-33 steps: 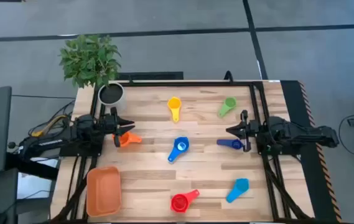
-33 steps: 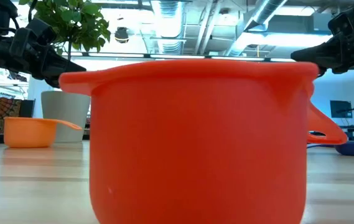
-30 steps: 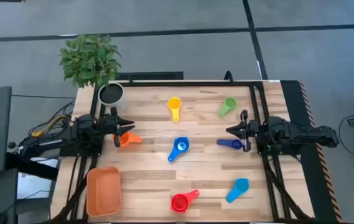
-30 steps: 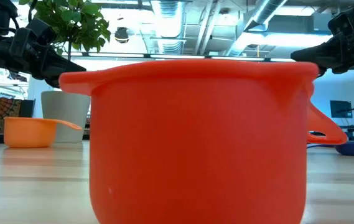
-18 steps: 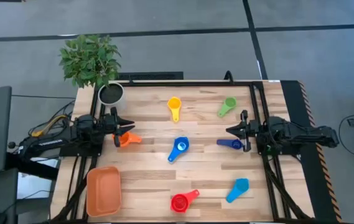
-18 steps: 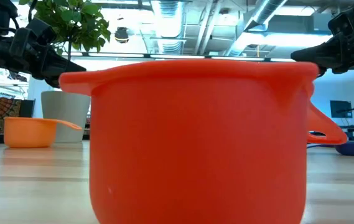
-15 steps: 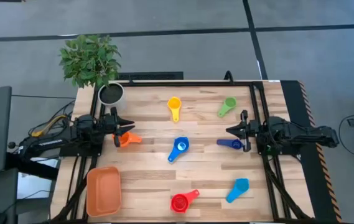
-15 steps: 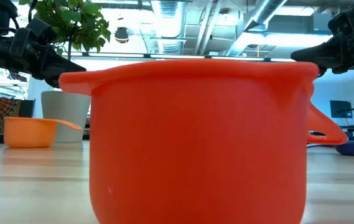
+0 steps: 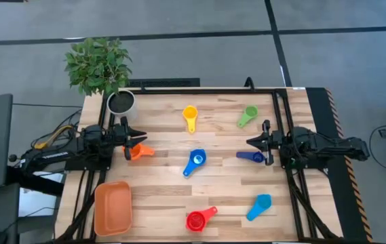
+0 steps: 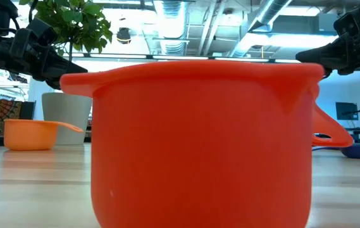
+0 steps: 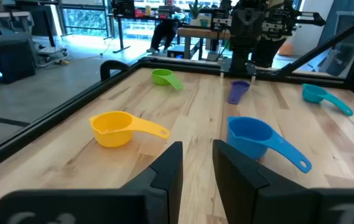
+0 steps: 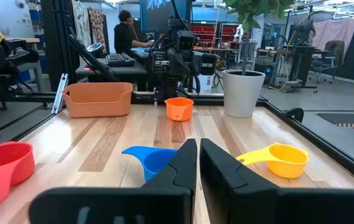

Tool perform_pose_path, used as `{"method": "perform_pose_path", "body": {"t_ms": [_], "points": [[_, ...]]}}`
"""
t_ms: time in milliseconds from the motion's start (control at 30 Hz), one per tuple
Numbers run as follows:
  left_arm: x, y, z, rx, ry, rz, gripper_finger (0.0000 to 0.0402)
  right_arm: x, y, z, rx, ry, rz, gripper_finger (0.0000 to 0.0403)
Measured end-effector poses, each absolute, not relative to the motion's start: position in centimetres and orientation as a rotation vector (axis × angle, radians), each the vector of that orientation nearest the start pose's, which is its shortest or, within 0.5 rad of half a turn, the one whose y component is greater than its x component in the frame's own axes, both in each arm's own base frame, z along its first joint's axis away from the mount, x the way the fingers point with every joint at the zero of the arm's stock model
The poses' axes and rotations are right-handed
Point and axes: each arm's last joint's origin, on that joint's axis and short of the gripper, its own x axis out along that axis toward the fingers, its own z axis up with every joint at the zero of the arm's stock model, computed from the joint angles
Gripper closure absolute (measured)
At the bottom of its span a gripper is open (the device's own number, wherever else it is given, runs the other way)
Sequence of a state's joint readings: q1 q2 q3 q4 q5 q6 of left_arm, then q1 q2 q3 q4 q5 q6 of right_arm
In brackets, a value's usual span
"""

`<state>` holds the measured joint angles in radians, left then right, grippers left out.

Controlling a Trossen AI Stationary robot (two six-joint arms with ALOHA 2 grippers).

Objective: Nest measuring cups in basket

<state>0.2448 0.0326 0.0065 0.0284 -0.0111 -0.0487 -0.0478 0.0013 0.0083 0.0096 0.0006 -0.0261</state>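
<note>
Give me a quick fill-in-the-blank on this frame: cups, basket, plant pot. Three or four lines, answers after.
1. The cup nearest the left gripper is the ______ one.
2. The basket holds ______ cups.
3. The white plant pot stands at the table's far ______ corner in the high view.
4. The dark blue cup lies by the ______ gripper.

Missing words: orange; no; left; right

Seven measuring cups (image 9: 195, 162), one basket (image 9: 113, 207), one plant pot (image 9: 120, 102).
</note>
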Motion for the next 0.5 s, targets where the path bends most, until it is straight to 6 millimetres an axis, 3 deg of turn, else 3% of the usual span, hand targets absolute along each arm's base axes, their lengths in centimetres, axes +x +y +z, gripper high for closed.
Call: {"method": "perform_pose_path", "body": {"t_ms": [300, 500], "points": [[9.6, 2.56, 16.65, 0.204, 0.022, 0.295, 0.0324, 9.69, -0.46, 17.21, -0.024, -0.065, -0.047, 0.0356], [9.45, 2.93, 16.87, 0.408, 0.058, 0.431, 0.0324, 9.68, -0.6, 17.21, 0.231, -0.074, -0.086, 0.0356]]}}
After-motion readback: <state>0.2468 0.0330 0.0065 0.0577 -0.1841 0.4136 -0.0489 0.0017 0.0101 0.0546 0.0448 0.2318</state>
